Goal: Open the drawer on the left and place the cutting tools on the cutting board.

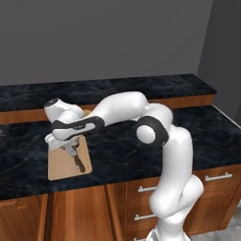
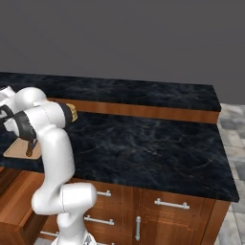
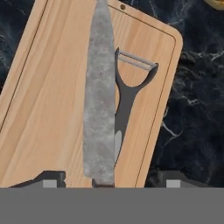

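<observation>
**Desk:** What do you have in front of you, widest first?

**Floor:** You are looking at a black marbled counter [image 1: 207,127] over wood-fronted cabinets, their left drawer pulled open, the others shut behind silver bar handles. The white arm [image 1: 164,155] reaches left across it, and your claw [image 3: 109,180] hangs over the cutting board [image 1: 59,167].

**Desk:** And the board itself?

**Floor:** It lies flat on the counter near the front edge, a light-tan rectangle with rounded corners. In your hand view it runs diagonally, dark stone on both sides.

**Desk:** The tools?

**Floor:** Both lie on the board. The knife [image 3: 99,92] stretches along it, its grey blade between your fingertips [image 3: 53,177]. The peeler [image 3: 131,83] lies beside it, its dark handle partly under the blade and its forked head towards the board's edge.

**Desk:** Is your claw holding anything?

**Floor:** No. Its tips stand wide apart, one on each side of the knife, clear of the blade.
</observation>
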